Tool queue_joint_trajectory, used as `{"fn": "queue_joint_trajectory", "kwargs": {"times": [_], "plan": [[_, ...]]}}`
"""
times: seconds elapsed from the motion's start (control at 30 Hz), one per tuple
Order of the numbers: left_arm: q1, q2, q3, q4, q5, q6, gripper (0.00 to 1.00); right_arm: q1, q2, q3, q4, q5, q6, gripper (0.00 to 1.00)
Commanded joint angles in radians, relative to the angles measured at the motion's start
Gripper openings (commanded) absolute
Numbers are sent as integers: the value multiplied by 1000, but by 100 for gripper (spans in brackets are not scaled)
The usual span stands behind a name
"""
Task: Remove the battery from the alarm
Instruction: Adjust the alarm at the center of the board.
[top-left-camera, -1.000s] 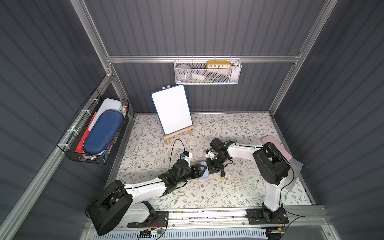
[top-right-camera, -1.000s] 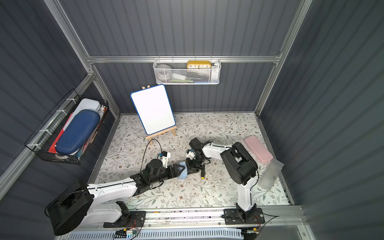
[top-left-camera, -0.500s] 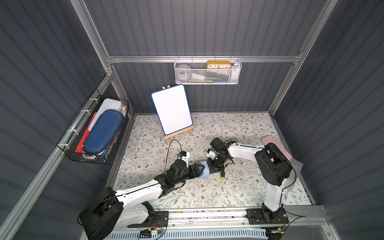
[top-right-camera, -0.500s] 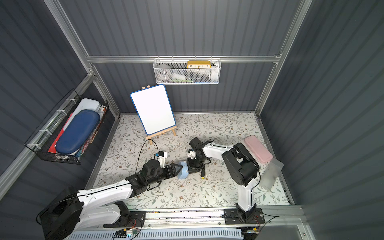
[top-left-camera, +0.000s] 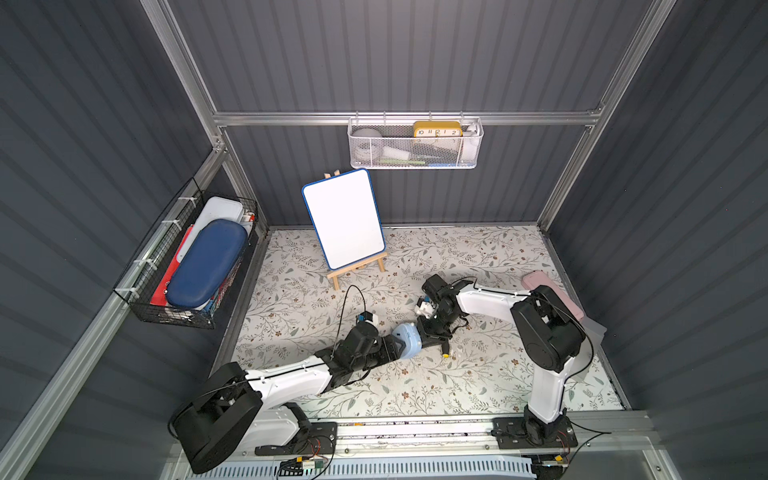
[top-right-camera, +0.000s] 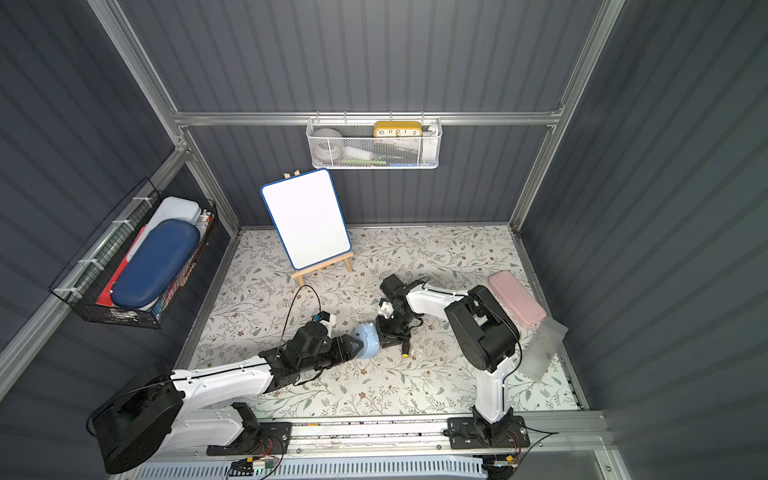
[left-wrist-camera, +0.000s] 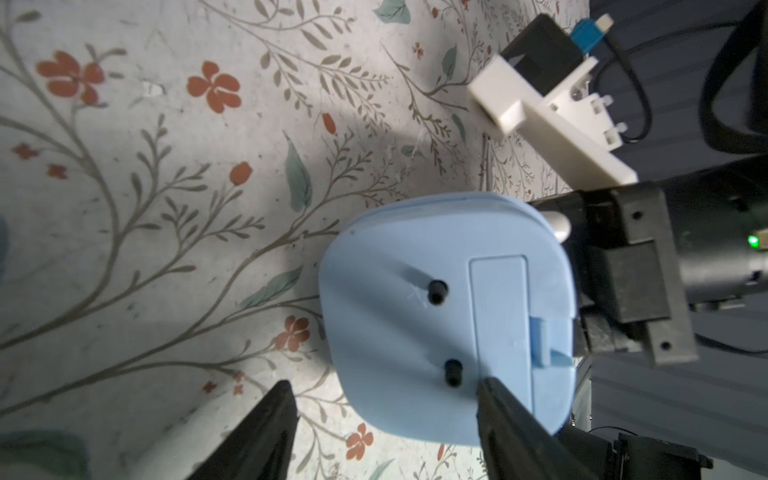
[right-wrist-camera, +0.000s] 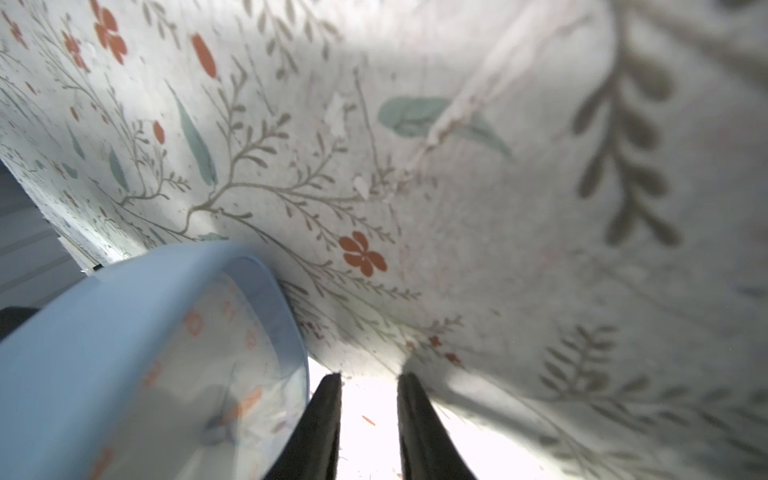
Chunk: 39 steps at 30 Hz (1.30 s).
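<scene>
The light-blue alarm (top-left-camera: 406, 340) (top-right-camera: 367, 340) stands on edge on the floral table between my two grippers. Its back (left-wrist-camera: 440, 316) faces the left wrist view, with the battery cover (left-wrist-camera: 500, 316) shut. The battery is hidden. My left gripper (top-left-camera: 397, 345) (left-wrist-camera: 384, 399) is open, its jaws wide apart. One finger (left-wrist-camera: 505, 415) lies over the alarm's back and the other finger (left-wrist-camera: 270, 419) stands off to its side above the table. My right gripper (top-left-camera: 428, 334) (right-wrist-camera: 368, 378) has a narrow empty gap between its fingers and sits against the alarm's far edge, the dial (right-wrist-camera: 199, 374) beside it.
A screwdriver with a yellow end (top-left-camera: 445, 355) lies just past the right gripper. Behind stands a whiteboard on an easel (top-left-camera: 343, 218). A pink case (top-left-camera: 544, 286) and a clear sheet (top-right-camera: 544, 349) lie at the right edge. Wire baskets hang on the back wall (top-left-camera: 415, 143) and left wall (top-left-camera: 187, 266).
The rear links of my left arm dipped and came back, while its gripper stayed at the alarm. The alarm and the right arm have hardly moved.
</scene>
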Motion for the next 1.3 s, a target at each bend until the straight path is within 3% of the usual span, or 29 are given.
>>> {"fn": "queue_joint_trajectory", "kwargs": {"times": [0.0, 0.23, 0.47, 0.7, 0.87, 0.93, 1.0, 1.03, 1.07, 1.17, 1.27], "plan": [[-3, 18, 45, -22, 20, 3, 72, -11, 26, -30, -86, 144, -15, 29], [-2, 5, 45, -17, 9, 12, 73, -38, 39, -10, -94, 204, -20, 29], [-3, 58, 65, -5, 24, 25, 74, -36, 80, 31, -61, 157, -4, 29], [4, -63, 76, -124, -73, 15, 74, -40, -25, -14, -68, 223, 7, 29], [153, -182, 107, -176, -52, 117, 71, -38, -179, -59, -75, 249, 30, 28], [216, -176, 117, -188, 10, 130, 59, -38, -214, -72, -85, 241, 24, 18], [221, -150, 125, -204, 58, 117, 24, -37, -222, -76, -92, 244, 12, 2], [221, -141, 119, -199, 85, 110, 9, -38, -217, -75, -87, 237, 8, 0], [221, -130, 119, -199, 93, 111, 0, -37, -208, -69, -85, 222, 7, 0], [220, -96, 144, -222, 127, 139, 0, -34, -200, -56, -63, 158, 4, 0], [220, -56, 176, -281, 159, 181, 0, -32, -221, -43, -56, 118, -12, 10]]}}
